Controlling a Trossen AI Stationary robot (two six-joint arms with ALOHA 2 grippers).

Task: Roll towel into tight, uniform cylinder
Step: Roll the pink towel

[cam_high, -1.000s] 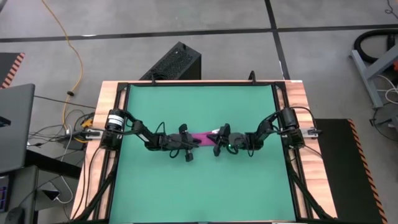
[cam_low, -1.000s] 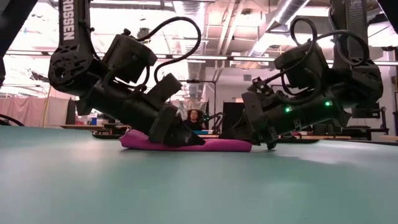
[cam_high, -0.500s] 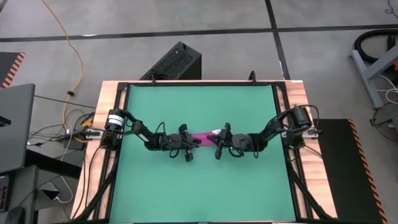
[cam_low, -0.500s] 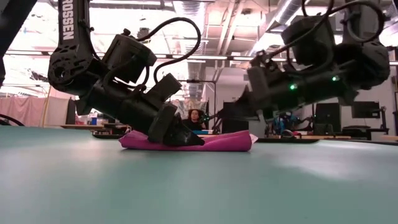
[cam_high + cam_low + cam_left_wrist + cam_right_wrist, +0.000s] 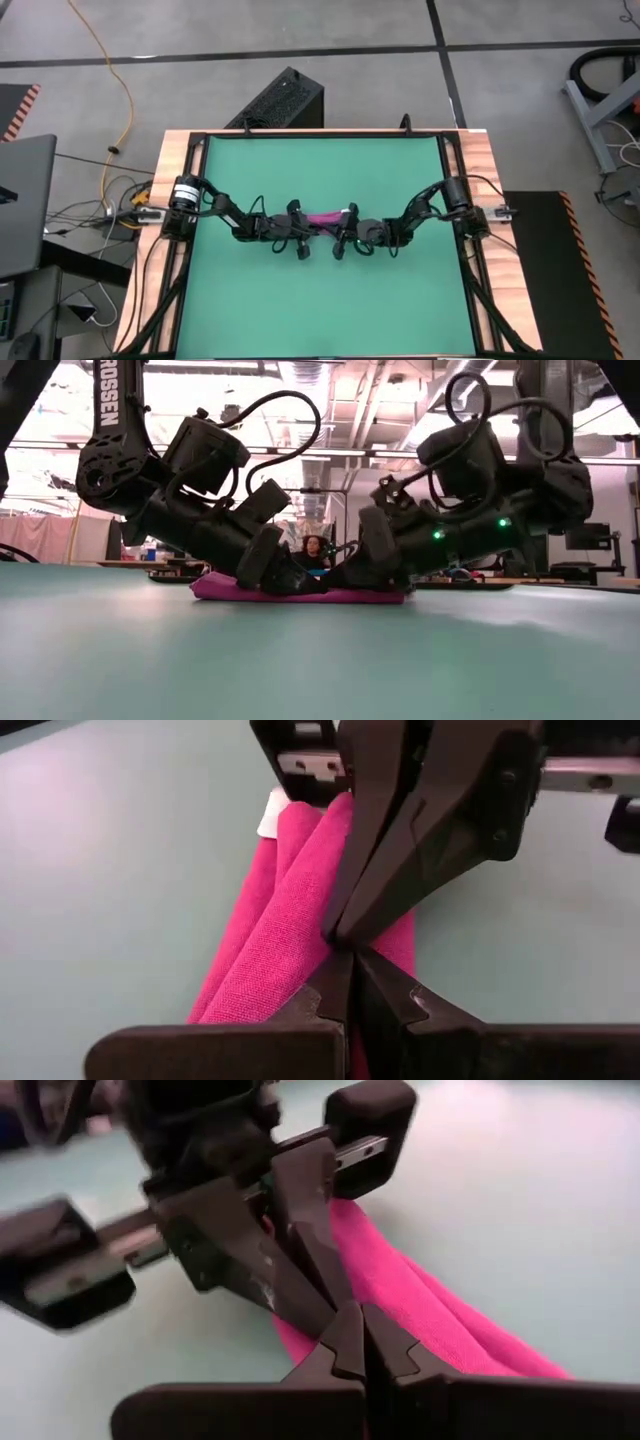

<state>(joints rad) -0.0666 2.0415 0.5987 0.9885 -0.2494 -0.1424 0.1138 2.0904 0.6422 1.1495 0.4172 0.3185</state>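
The magenta-pink towel (image 5: pixel 322 216) lies as a flat, folded, narrow strip along the middle of the green mat (image 5: pixel 320 300). Its white tag (image 5: pixel 270 815) is at the end toward the table's right. My left gripper (image 5: pixel 316 226) comes from the left and my right gripper (image 5: pixel 332 228) from the right. Both are shut and slant down onto the strip's middle, their tips almost touching each other. In the low view the towel (image 5: pixel 225 590) lies flat under both grippers. My left gripper rests its shut fingertips (image 5: pixel 345 975) on the top of the towel's middle (image 5: pixel 300 935), slanting down from the table's left, along the strip. Whether any cloth is caught between the fingers I cannot tell. The towel lies flat on the mat. My right gripper rests its shut fingertips (image 5: pixel 362 1330) on the towel's middle (image 5: pixel 400 1295), slanting down from the table's right, along the strip, tip to tip with the left fingers (image 5: pixel 320 1250). Whether cloth is caught between them I cannot tell.
The mat fills a wood-edged table frame (image 5: pixel 458 150). A black box (image 5: pixel 280 100) stands beyond the far edge and a laptop (image 5: pixel 20 200) to the left. A person (image 5: pixel 313 550) sits in the room far behind. There is free mat on the near and far sides of the towel.
My right gripper rose off the towel's right end. It then came down again farther left, onto the towel's middle, meeting my left gripper. The towel's right end, briefly puffed up, lies flat again. My left gripper has kept still.
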